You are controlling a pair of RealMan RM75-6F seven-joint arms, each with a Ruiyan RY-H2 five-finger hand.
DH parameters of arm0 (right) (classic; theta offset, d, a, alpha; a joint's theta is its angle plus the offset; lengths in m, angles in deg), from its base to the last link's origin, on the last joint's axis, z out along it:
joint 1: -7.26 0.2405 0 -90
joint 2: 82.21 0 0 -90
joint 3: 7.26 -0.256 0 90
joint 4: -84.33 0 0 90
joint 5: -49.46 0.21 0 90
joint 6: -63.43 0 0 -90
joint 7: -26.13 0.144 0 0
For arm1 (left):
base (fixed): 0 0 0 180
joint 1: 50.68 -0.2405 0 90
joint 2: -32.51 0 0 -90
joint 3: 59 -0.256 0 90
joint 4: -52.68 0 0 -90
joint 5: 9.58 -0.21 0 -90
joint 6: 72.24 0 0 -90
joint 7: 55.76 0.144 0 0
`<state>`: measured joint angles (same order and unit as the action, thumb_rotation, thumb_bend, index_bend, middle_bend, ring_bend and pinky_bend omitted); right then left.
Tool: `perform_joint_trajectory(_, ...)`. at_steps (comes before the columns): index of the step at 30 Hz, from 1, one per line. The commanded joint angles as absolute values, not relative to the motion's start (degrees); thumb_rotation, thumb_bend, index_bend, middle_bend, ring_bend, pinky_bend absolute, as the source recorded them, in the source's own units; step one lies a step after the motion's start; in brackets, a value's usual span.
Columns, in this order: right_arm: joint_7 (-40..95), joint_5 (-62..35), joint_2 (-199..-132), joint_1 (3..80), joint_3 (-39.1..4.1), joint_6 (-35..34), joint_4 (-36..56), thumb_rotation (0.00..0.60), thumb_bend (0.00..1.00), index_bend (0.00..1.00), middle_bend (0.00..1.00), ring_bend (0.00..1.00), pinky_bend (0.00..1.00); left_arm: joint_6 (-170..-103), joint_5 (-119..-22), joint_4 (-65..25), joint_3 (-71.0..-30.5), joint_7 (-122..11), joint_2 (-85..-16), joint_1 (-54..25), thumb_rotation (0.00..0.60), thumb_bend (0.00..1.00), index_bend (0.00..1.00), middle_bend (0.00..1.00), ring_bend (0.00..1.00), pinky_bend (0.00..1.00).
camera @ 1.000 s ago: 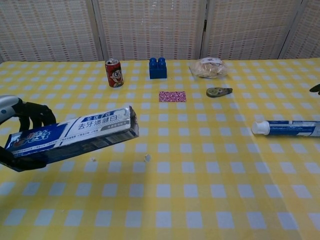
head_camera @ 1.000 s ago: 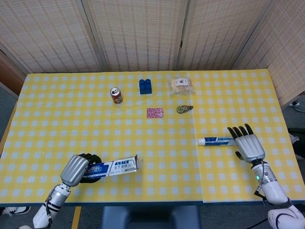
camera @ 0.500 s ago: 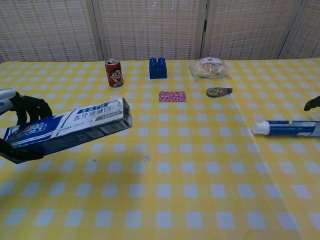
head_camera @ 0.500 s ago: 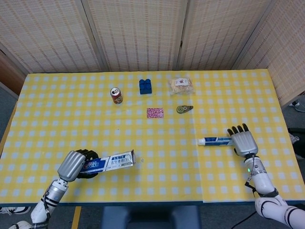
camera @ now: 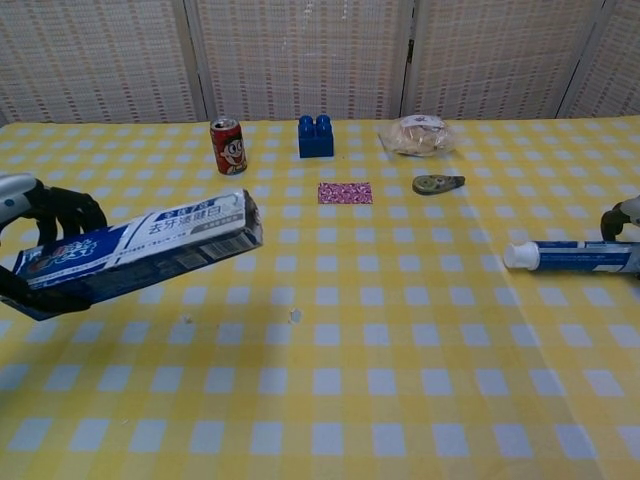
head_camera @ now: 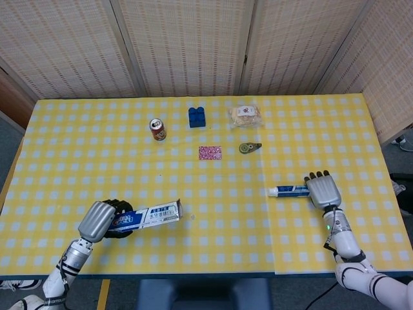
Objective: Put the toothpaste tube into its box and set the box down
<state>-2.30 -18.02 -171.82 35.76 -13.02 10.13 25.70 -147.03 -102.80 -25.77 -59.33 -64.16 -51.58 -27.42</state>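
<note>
A blue-and-white toothpaste box (head_camera: 150, 215) (camera: 150, 250) is held off the table at the front left by my left hand (head_camera: 99, 221) (camera: 40, 255), which grips its left end. The box's open end points right. The toothpaste tube (head_camera: 289, 190) (camera: 570, 257) lies flat on the yellow checked cloth at the right, white cap pointing left. My right hand (head_camera: 322, 190) (camera: 622, 219) sits over the tube's tail end with its fingers bent down past the far side. Whether they grip the tube is hidden.
At the back stand a red can (head_camera: 157, 129) (camera: 228, 146), a blue block (head_camera: 197, 117) and a bagged snack (head_camera: 246, 115). A pink patterned card (head_camera: 210, 152) and a small dark tape roll (head_camera: 248, 148) lie mid-table. A tiny white scrap (camera: 295, 316) lies near the front.
My right hand has moved left and down onto the tube's tail, its fingers curling. My left hand has shifted the box a little away from me; the tube has not moved.
</note>
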Motion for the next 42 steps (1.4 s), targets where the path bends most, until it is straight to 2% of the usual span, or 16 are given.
perform_joint_trajectory(1, -2.15, -18.39, -172.96, 36.09, -13.23, 9.43, 26.89, 0.600, 0.32, 0.42, 0.34, 0.31, 0.29, -146.97, -102.63, -25.09, -59.20, -64.82, -51.74, -27.29, 0.600, 0.17, 0.63, 0.68, 0.54, 0.63)
perform_joint_trajectory(4, -1.60, -18.95, -174.13, 36.31, -13.35, 8.77, 28.25, 0.600, 0.32, 0.48, 0.39, 0.35, 0.38, -146.93, -102.45, -24.45, -59.10, -65.71, -51.86, -27.20, 0.600, 0.17, 0.63, 0.68, 0.54, 0.63)
perform_joint_trajectory(8, -1.81, -19.37, -175.38, 36.44, -13.56, 7.71, 29.91, 0.600, 0.34, 0.61, 0.49, 0.42, 0.59, -146.90, -102.35, -23.74, -59.06, -66.57, -52.03, -27.09, 0.600, 0.17, 0.63, 0.68, 0.54, 0.63)
perform_joint_trajectory(14, -4.13, -18.36, -176.44, 36.30, -14.03, 7.20, 31.54, 0.600, 0.49, 0.70, 0.59, 0.53, 0.74, -146.89, -102.34, -23.24, -59.00, -66.65, -52.36, -26.91, 0.600, 0.17, 0.63, 0.68, 0.54, 0.63)
perform_joint_trajectory(19, -1.28, -19.38, -175.72, 36.30, -13.92, 7.51, 31.35, 0.600, 0.53, 0.75, 0.62, 0.58, 0.82, -146.89, -101.92, -23.02, -58.76, -66.15, -52.68, -26.89, 0.600, 0.17, 0.63, 0.68, 0.54, 0.63)
perform_joint_trajectory(23, 3.35, -22.07, -175.54, 35.92, -13.86, 4.80, 31.81, 0.600, 0.56, 0.78, 0.64, 0.63, 0.89, -147.34, -101.96, -23.34, -58.85, -65.81, -52.58, -27.11, 0.600, 0.17, 0.63, 0.68, 0.54, 0.63)
perform_joint_trajectory(28, 10.50, -26.01, -174.64, 35.54, -13.11, 2.11, 32.00, 0.600, 0.60, 0.80, 0.65, 0.66, 0.94, -147.61, -101.88, -23.73, -58.77, -65.33, -52.51, -27.20, 0.600, 0.17, 0.63, 0.68, 0.54, 0.63)
perform_joint_trajectory(42, 24.15, -33.35, -168.63, 34.99, -12.25, -4.07, 26.50, 0.600, 0.60, 0.80, 0.65, 0.66, 0.95, -146.95, -101.45, -24.55, -58.75, -63.52, -52.29, -27.04, 0.600, 0.17, 0.63, 0.68, 0.54, 0.63)
